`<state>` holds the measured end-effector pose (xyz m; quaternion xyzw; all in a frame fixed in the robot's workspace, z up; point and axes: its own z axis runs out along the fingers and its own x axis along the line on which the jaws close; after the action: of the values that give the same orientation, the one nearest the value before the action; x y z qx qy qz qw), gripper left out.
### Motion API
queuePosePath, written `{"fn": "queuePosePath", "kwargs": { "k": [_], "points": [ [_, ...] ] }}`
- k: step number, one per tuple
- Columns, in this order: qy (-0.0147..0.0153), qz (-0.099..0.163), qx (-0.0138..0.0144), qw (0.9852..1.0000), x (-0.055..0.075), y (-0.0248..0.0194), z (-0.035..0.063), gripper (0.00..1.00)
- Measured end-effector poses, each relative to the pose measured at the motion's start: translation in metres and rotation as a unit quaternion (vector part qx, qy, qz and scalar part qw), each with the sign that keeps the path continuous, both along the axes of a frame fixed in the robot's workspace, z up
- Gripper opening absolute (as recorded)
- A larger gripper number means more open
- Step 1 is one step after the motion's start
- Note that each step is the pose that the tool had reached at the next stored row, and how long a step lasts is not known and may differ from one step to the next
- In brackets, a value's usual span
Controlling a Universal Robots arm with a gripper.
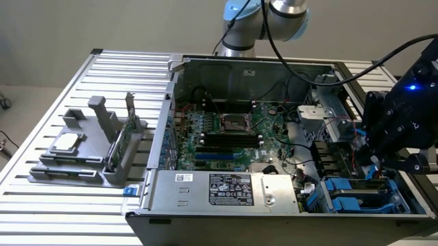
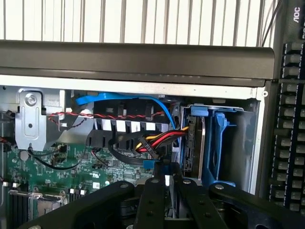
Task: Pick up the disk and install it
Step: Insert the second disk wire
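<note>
Table point(image 1: 82, 205): grey slatted top, with the case lying open on it.
Holder point(image 1: 82, 171): grey fixture on the table, just beside the case, off its side at the exterior view's left.
Chip point(image 1: 66, 143): small silver square lying flat on the holder, on the side away from the case.
Card point(image 1: 122, 138): thin green board standing on edge in the holder, on the side nearest the case.
Case point(image 1: 226, 72): black and grey computer case, side panel off, inside facing up.
Board point(image 1: 212, 128): green motherboard on the case floor, with a square socket point(image 1: 231, 123) near its middle and dark slots next to it.
Power supply point(image 1: 219, 189): grey box with a dark label, along the case's near wall.
Arm point(image 1: 263, 20): pale blue and silver joint rising behind the case's far wall.
Cables point(image 2: 162, 138): a red, yellow and black bundle inside the case, with a blue cable point(image 2: 119, 98) arching over it.
Disk point(image 2: 194, 143): silver-grey slab with blue trim, on edge in the blue bay point(image 1: 393, 197) at the case's end on the exterior view's right.
Gripper point(image 1: 374, 170): black, low over the case's bay end. In the wrist view it point(image 2: 167, 179) sits just beside the disk, with a bit of blue at its tip. It is nearly closed, but I cannot tell whether it has hold of anything.
Keyboard point(image 2: 290, 119): black keys, outside the case past its bay end.
</note>
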<state>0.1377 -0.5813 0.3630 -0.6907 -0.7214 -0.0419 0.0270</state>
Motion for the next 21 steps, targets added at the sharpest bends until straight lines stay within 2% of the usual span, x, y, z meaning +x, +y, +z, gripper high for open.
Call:
{"fn": "queuePosePath", "kwargs": {
  "k": [8,18,21],
  "points": [
    [-0.0003,0.0,0.0,1.0,0.0,-0.0032,-0.0033,0.16],
    [-0.0003,-0.001,0.0005,1.0,0.0,-0.0163,-0.0112,0.16],
    [-0.0003,-0.001,0.0023,1.0,0.001,-0.0194,-0.013,0.16]
  ]
}}
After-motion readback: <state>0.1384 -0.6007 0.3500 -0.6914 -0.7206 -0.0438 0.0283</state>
